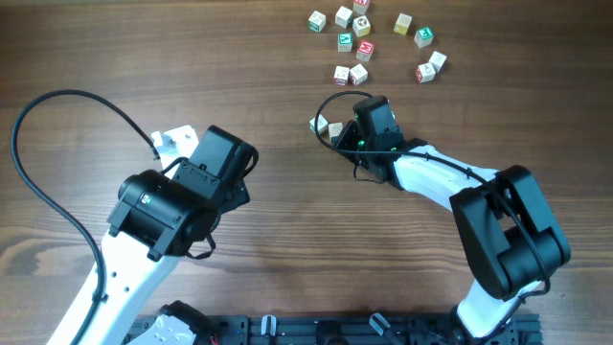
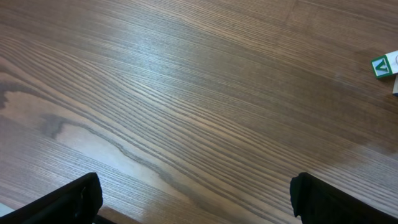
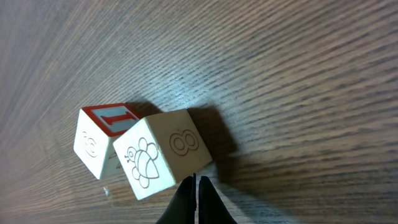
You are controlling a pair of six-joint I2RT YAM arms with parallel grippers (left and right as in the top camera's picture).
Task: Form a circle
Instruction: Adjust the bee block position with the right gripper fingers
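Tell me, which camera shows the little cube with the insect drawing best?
The right wrist view: the insect cube sits close and large, its drawing sharp. Overhead it is one of two tiny pale cubes, and the drawing can't be made out. The left wrist view misses it.

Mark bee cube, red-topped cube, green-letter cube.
bee cube [image 3: 147, 164], right wrist view, bee face.
red-topped cube [image 3: 115, 116], right wrist view, red top face.
green-letter cube [image 2: 384, 66], left wrist view, lettered face.

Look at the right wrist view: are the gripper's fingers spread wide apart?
No, the right gripper is shut, both sides pressed together with no gap, next to the bee-picture cube.
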